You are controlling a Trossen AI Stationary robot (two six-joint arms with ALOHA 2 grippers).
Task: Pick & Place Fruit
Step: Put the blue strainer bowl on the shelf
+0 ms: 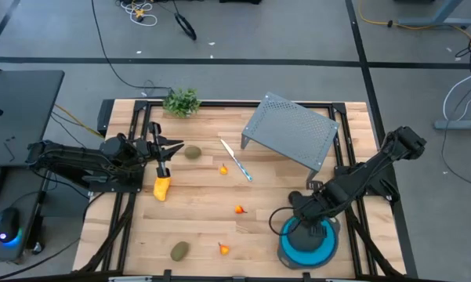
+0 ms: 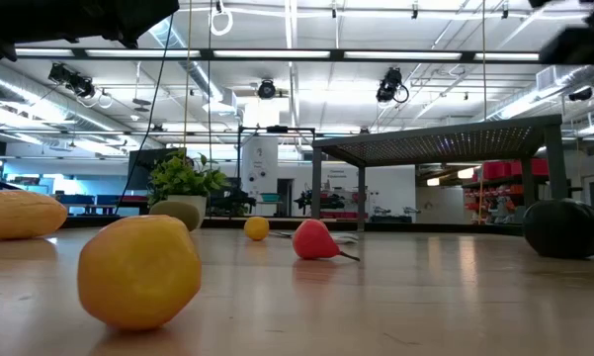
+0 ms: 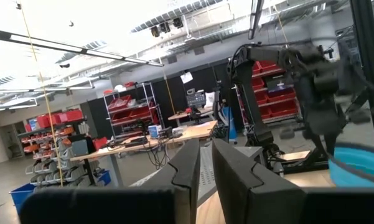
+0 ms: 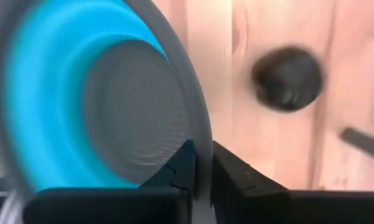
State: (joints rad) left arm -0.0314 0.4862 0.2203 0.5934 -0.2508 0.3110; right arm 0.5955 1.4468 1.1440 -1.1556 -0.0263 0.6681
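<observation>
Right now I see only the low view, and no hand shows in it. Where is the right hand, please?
Observer: The right hand is clamped on the rim of the blue bowl, on the table's right side.
Operator: Is any fruit in that bowl?
Observer: None that shows. In the right wrist view the part of its inside that shows is bare, and the dark round fruit lies on the table beside it.
Operator: And the left hand?
Observer: The left hand is on the table's left side, close to the yellow fruit, and holds nothing.
</observation>
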